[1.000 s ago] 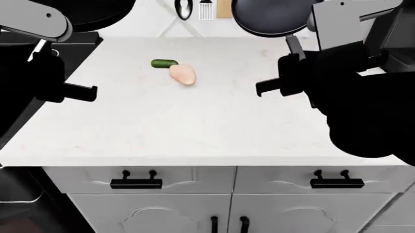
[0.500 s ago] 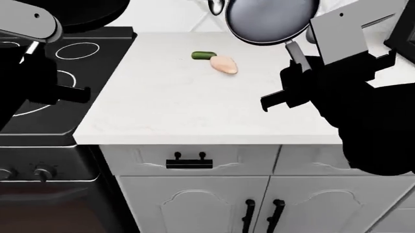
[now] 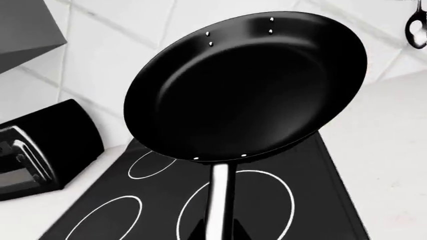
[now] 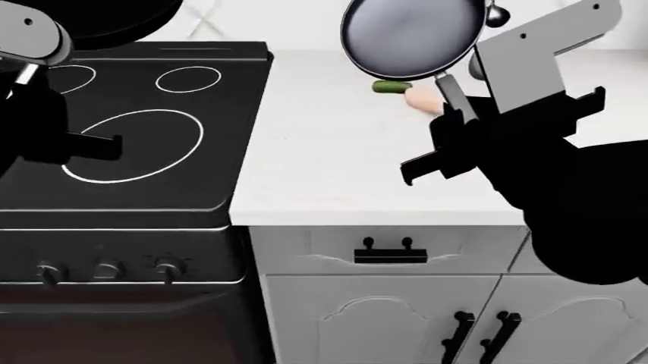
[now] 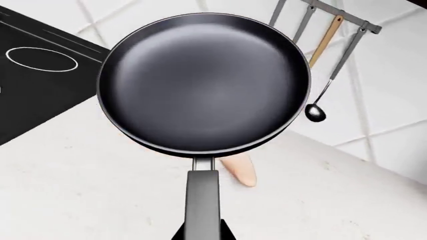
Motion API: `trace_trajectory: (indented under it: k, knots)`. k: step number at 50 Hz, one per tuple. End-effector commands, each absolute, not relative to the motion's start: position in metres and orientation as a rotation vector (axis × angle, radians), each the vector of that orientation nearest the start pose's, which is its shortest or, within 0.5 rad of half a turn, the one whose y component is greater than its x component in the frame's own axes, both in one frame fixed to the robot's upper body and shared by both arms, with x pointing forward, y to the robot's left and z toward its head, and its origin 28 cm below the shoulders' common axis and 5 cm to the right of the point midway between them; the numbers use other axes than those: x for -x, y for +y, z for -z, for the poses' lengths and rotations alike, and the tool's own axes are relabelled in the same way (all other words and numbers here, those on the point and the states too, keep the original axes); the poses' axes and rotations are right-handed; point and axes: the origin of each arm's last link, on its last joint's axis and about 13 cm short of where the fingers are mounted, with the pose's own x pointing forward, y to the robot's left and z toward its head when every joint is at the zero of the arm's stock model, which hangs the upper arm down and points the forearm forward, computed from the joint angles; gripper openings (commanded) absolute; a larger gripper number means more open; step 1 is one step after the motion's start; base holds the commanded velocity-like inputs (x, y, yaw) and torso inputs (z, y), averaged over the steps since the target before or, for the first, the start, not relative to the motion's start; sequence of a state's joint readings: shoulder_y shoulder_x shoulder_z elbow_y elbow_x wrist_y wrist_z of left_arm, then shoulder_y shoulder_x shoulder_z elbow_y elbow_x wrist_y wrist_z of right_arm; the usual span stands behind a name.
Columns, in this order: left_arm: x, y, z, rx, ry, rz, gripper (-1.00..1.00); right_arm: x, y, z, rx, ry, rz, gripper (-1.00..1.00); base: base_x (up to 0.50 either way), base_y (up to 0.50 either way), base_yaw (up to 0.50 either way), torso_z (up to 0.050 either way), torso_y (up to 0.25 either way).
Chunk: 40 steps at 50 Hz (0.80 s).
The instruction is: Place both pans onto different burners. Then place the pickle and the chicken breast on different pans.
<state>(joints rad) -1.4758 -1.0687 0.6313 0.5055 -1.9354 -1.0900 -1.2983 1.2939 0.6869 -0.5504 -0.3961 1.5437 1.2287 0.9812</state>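
In the left wrist view, I see the left pan [image 3: 247, 85] filling the frame's upper middle, tilted above the stovetop [image 3: 267, 200] and its burners [image 3: 237, 207]. It looks rigid and front-heavy, so the handle is the place to grip. My left tool pinches that handle at the bottom edge.

In the head view, the right pan [image 4: 413, 38] sits upper center, hiding part of the pickle [image 4: 391, 87] and chicken breast [image 4: 426, 100] on the desk [image 4: 335, 152].

In the right wrist view, my right tool clamps the handle.

both arms are raised in front of the torso. the left gripper [image 4: 96, 145] and the right gripper [image 4: 430, 163] are each clamped on a pan handle.
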Motion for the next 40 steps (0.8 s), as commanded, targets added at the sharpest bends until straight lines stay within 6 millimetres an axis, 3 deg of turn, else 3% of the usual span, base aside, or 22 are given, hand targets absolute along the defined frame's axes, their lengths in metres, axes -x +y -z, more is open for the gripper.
trace_trajectory:
  k: [1, 40]
  knots:
    - [-0.1877, 0.2793, -0.3428, -0.325, -0.036, -0.299, -1.00, -0.2478, -0.1141, -0.3062, 0.367, 0.032, -0.063, -1.00, 0.00, 0.50, 0.00, 0.000, 0.010]
    - [-0.1889, 0.2818, -0.3375, -0.327, -0.021, -0.304, -1.00, -0.2505, -0.1079, -0.2991, 0.367, 0.045, -0.104, -1.00, 0.00, 0.50, 0.00, 0.001, 0.004]
